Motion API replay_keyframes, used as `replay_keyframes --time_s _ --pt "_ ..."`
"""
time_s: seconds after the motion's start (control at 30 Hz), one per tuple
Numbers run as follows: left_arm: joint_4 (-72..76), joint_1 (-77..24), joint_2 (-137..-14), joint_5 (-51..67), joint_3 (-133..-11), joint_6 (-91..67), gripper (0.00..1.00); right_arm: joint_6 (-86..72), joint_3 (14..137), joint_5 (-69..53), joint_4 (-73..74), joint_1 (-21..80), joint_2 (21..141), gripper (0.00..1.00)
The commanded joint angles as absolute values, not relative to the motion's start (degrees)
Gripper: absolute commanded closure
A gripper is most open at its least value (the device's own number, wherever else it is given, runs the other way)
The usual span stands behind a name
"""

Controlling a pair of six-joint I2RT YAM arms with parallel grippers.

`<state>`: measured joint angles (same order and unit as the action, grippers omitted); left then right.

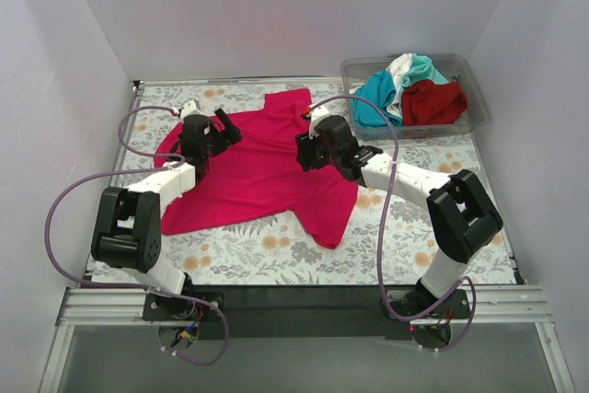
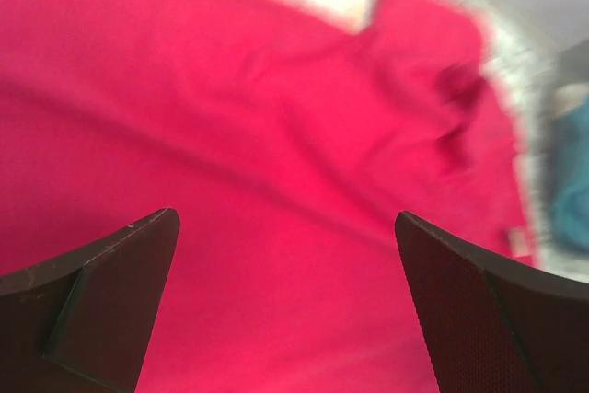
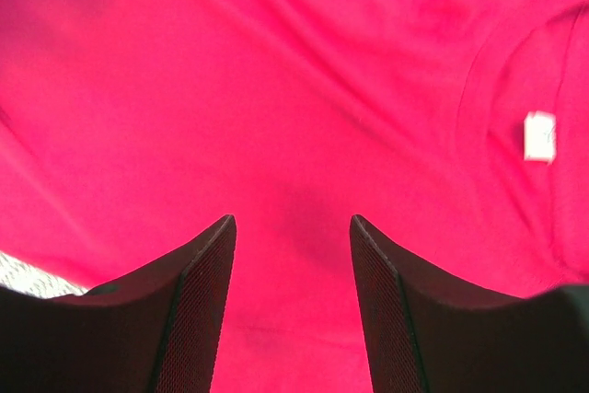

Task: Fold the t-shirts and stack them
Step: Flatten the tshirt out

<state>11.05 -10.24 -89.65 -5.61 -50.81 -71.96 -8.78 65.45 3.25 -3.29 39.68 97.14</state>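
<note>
Your left gripper point(image 1: 224, 127): jaws apart, empty, over the left side of the flat bright magenta-pink cloth t-shirt point(image 1: 262, 172). Right gripper point(image 1: 306, 150): unclenched, empty, over its right side. Nothing folded yet. Teal shirt point(image 1: 373, 103), white shirt point(image 1: 401, 69) and dark red shirt point(image 1: 433, 101) wait right of it, in the clear plastic bin point(image 1: 414, 132).

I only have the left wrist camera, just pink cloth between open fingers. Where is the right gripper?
Observer: The right gripper hovers open over the pink shirt near its collar, holding nothing.
Operator: Where are the other shirts?
Observer: A teal shirt, a white shirt and a dark red shirt lie bunched in the clear bin at the far right.
Operator: Is the pink one folded?
Observer: No, it lies spread out on the floral table, one sleeve toward the near edge.
</note>
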Motion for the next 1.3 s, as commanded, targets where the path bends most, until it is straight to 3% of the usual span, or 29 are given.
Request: replay_keyframes --time_s 0.0,0.57,1.27 --pt "7.0 -8.7 -92.1 -7.3 -48.3 -73.8 0.02 -8.3 62.5 4.3 -4.7 39.8 97.0 0.52" --pt "7.6 2.8 -104.1 -0.2 -52.3 -72.5 0.02 -9.8 57.2 5.2 -7.6 39.7 99.7 0.52" --pt "3.9 2.8 -127.6 8.8 -84.2 -65.4 0.02 -12.9 65.4 -6.7 -6.9 28.5 112.8 0.51"
